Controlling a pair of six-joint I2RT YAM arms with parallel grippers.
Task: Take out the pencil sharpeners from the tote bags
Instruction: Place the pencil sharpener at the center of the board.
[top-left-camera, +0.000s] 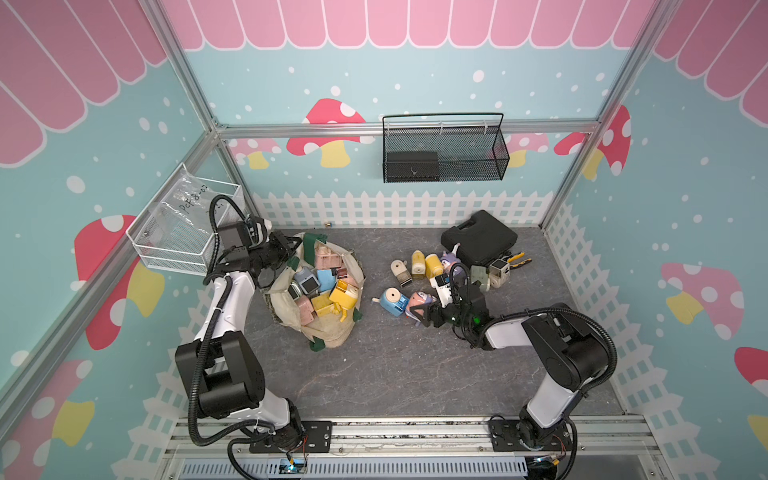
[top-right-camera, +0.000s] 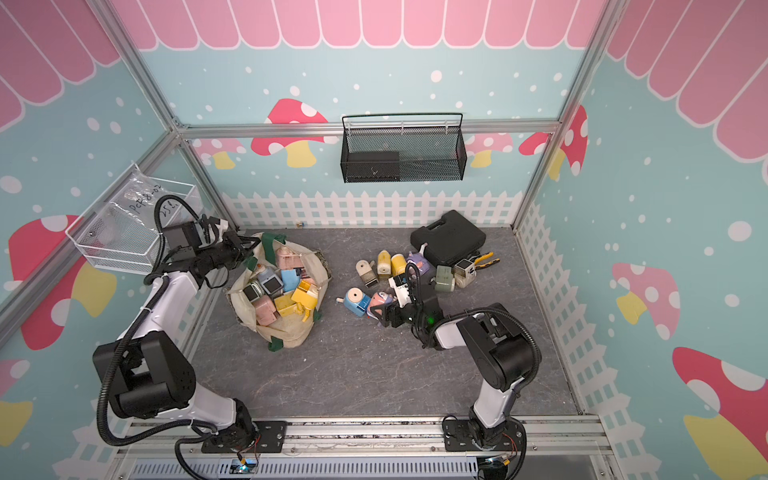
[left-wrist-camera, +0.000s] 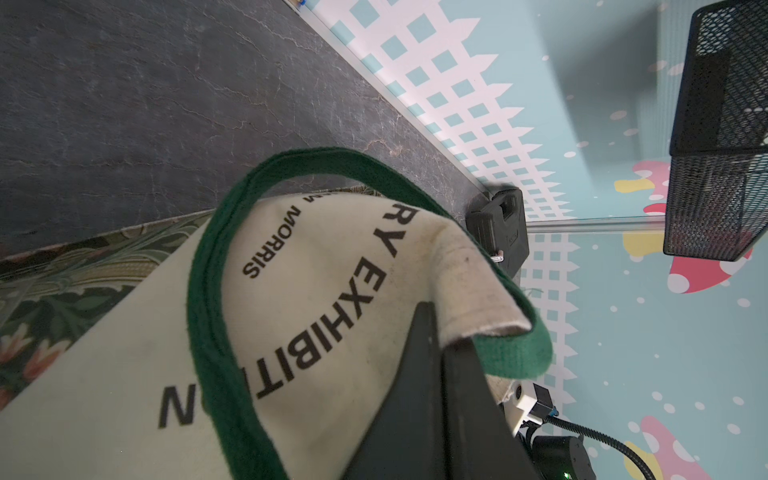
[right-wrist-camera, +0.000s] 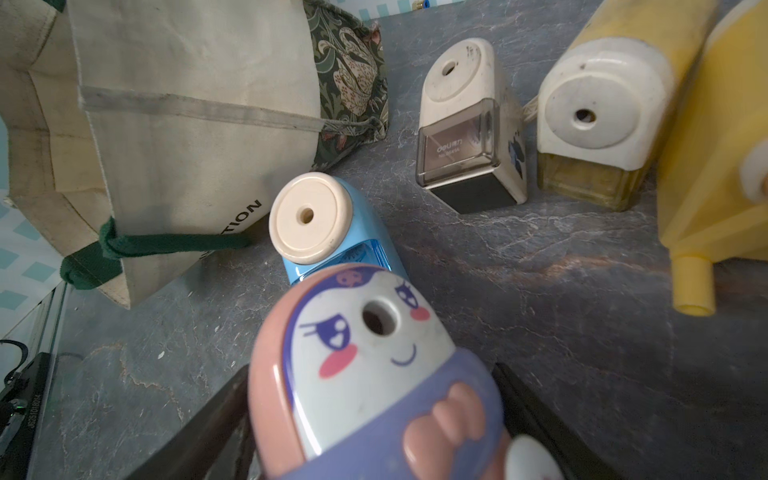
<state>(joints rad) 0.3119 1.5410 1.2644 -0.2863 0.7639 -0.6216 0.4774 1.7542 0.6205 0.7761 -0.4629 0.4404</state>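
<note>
I see my left fingers (left-wrist-camera: 419, 374) pinching the bag (left-wrist-camera: 124, 374) at its rim, my right fingers (right-wrist-camera: 216, 415) clasping the pink sharpener (right-wrist-camera: 365, 374).

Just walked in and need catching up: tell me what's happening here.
The left gripper is shut on the tote bag at its rim, holding it open; many pencil sharpeners lie inside. The right gripper has its fingers either side of a pink-and-purple cartoon sharpener near the sharpeners already out; whether they grip it is unclear.

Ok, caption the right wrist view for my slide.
Close-up: pink-and-purple cartoon-faced plastic pencil sharpener in the right end effector; blue plastic sharpener and cream canvas tote bag lie beyond on the grey table.
</note>
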